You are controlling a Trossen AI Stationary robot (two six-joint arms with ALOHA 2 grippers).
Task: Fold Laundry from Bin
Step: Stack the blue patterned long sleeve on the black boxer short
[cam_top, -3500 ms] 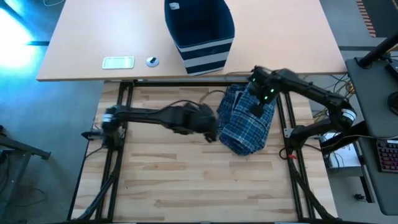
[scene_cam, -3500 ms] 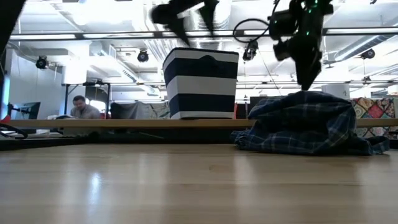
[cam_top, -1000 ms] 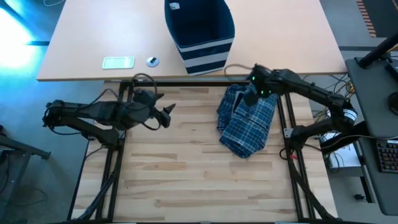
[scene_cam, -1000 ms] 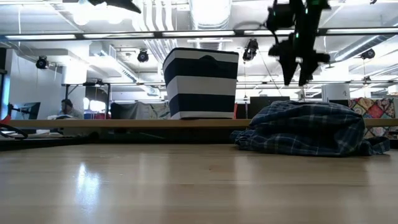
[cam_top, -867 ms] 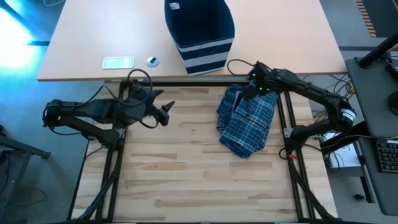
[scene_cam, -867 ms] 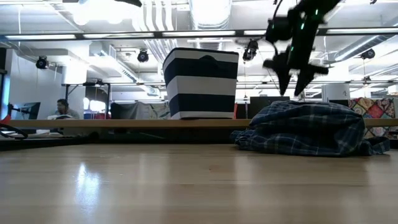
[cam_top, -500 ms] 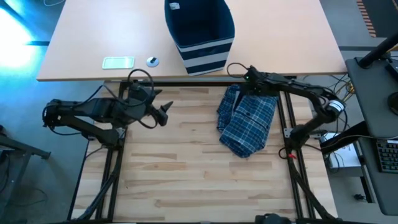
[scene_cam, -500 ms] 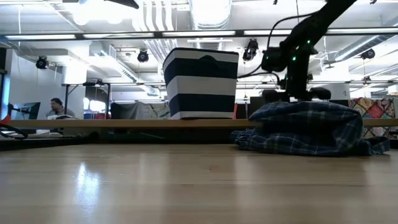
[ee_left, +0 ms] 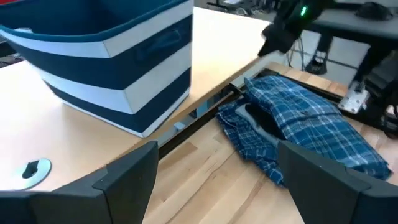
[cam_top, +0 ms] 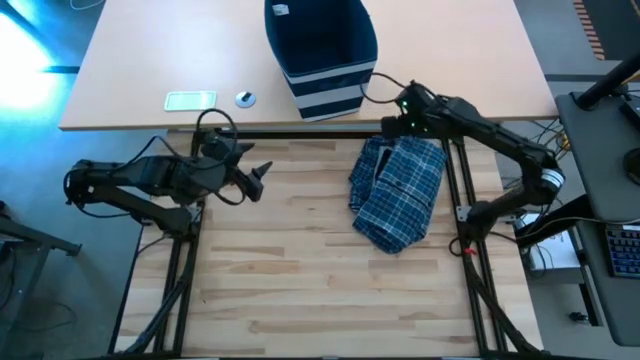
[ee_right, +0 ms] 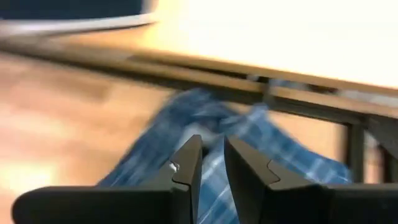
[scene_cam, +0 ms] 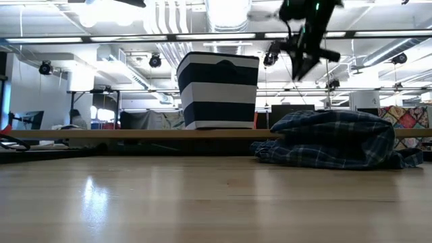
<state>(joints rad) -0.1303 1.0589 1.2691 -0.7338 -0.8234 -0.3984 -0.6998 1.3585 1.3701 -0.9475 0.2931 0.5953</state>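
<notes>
Blue-and-white plaid cloth garment (cam_top: 397, 192) lay crumpled just below right gripper (cam_top: 392, 124), nearly closed, empty; left gripper (cam_top: 258, 180) wide open, farther.

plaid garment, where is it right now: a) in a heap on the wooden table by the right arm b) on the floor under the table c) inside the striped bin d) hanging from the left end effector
a: the plaid garment lies crumpled on the wooden table, below the right end effector, while the bin stands apart on the paler table behind.
</notes>
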